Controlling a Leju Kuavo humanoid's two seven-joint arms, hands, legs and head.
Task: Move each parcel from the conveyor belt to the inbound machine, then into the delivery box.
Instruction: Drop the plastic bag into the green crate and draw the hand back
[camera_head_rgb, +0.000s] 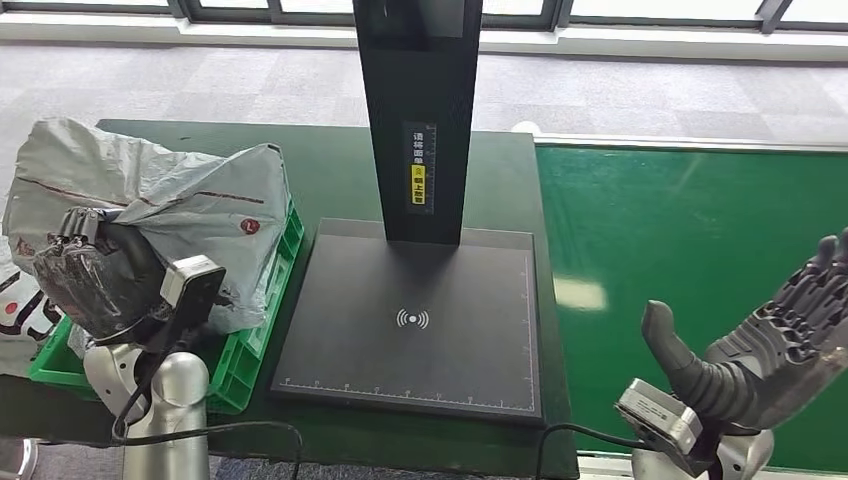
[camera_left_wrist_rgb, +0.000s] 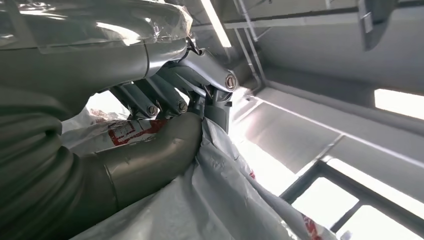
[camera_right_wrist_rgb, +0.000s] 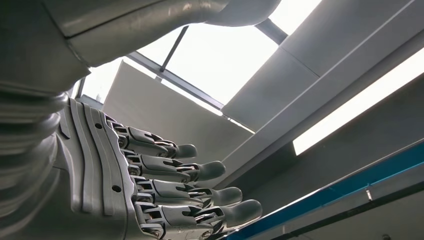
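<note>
At 9 o'clock in the head view, the left hand (camera_head_rgb: 95, 270) is clamped on a crumpled grey plastic mailer parcel (camera_head_rgb: 185, 200), held over the green slatted plastic delivery box (camera_head_rgb: 255, 345); the left wrist view shows its fingers (camera_left_wrist_rgb: 150, 102) pinching the film against the thumb. The slack bag droops over the box's far wall, so releasing now could leave it hung on the rim or let it slide out. At 6 o'clock lies the black flat inbound machine platform (camera_head_rgb: 415, 320). At 3 o'clock, above the green conveyor belt (camera_head_rgb: 690, 240), the right hand (camera_head_rgb: 770, 345) is spread and holds nothing.
</note>
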